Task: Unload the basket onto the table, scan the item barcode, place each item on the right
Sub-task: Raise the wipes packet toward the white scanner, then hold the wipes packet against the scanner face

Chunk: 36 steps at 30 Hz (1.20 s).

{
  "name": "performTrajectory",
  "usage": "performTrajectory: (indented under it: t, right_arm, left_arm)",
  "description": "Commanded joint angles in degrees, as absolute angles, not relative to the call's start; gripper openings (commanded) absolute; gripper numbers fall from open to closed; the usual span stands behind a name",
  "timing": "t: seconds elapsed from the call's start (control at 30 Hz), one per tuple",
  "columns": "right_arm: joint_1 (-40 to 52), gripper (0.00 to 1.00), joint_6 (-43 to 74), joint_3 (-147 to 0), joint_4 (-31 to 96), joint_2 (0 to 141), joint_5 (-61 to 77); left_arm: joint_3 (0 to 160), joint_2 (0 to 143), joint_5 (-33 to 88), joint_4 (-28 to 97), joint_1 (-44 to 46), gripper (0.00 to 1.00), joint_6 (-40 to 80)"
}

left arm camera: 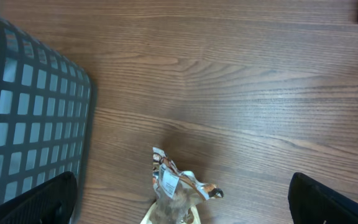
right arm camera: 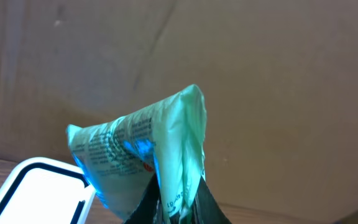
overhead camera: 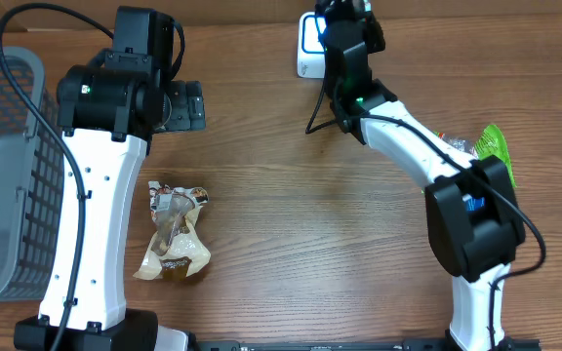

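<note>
- Packet [right arm camera: 143, 144]: it was held up at the centre of the right wrist view, pinched at its lower edge, with its printed face turned towards the scanner [right arm camera: 35, 186] in the lower left of that view.
- A blue glow was seen on the print. It was judged that the packet was placed there so that the scanner's light would fall on the code. The barcode itself could not be made out.
- The right gripper [right arm camera: 178, 204] was seen with its jaws pressed together on the packet. In the overhead view its arm was stretched to the upper centre of the frame, where the scanner [overhead camera: 309, 44] stood at the far edge of the table [overhead camera: 291, 214].
- The left gripper [overhead camera: 188, 105] was kept in the upper left part of the overhead view, with its jaws spread wide and nothing between them. It was judged to be parked clear of the scan.
- A snack bag [overhead camera: 174, 234] was left lying flat in the lower left of the overhead view, apart from both grippers, probably awaiting its turn.
- A basket [overhead camera: 8, 68] was set at the left edge, presumably for scanned goods. A green bag [overhead camera: 496, 151] lay at the right edge.
</note>
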<state>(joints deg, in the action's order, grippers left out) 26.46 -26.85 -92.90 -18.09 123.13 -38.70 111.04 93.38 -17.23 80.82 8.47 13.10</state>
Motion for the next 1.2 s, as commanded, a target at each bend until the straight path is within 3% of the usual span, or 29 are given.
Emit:
performTrajectory:
  t: [0.0, 0.43, 1.17]
  right_arm:
    - [26.6, 0.04, -34.5, -93.3, -22.1, 125.8, -37.2]
    - [26.5, 0.04, -52.4, -93.3, -36.9, 134.0, -31.8]
    - [25.3, 0.04, -52.6, -93.3, -39.6, 136.6, -29.4]
  left_arm:
    - [112.0, 92.2, -18.0, 80.8, 8.3, 0.99, 12.2]
    - [112.0, 92.2, -18.0, 80.8, 8.3, 1.00, 12.2]
    - [112.0, 92.2, -18.0, 80.8, 8.3, 1.00, 12.2]
